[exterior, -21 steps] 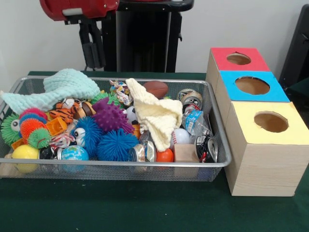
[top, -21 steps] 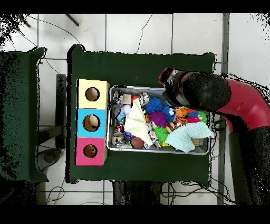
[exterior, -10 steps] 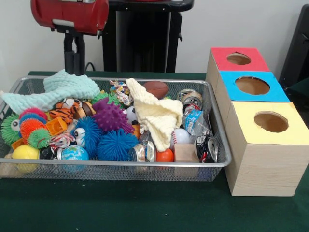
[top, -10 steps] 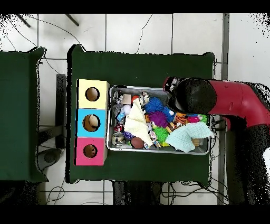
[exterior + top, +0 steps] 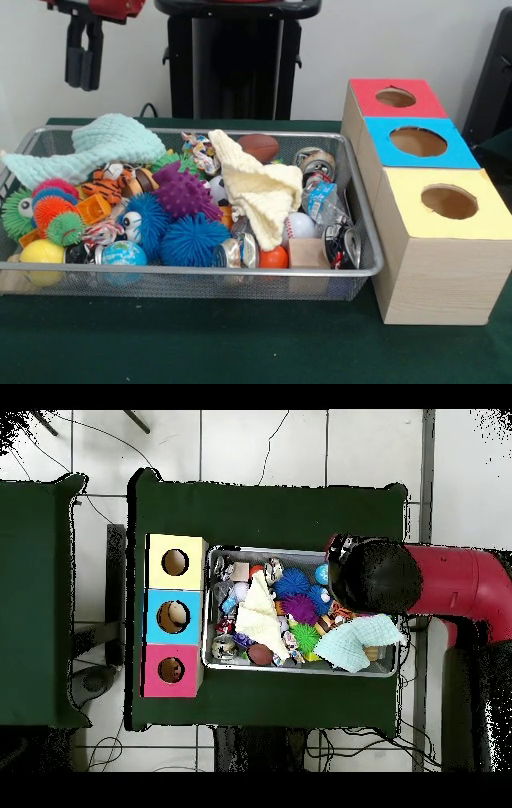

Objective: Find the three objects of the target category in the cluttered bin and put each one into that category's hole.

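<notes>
Wire-mesh metal bin [image 5: 364,240]; knitted cream cloth [image 5: 260,192]; spiky rubber balls [image 5: 188,240]; pale wood-grain boxes [image 5: 440,280]; matt green tablecloth [image 5: 240,344].

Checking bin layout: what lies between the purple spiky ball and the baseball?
In the front view, the cream knitted cloth drapes between the purple spiky ball and the baseball.

Even, diffuse room light, no glare. Soft shadow lies under the wire bin [image 5: 352,276] toward 6 o'clock. Front view slightly soft throughout.
</notes>
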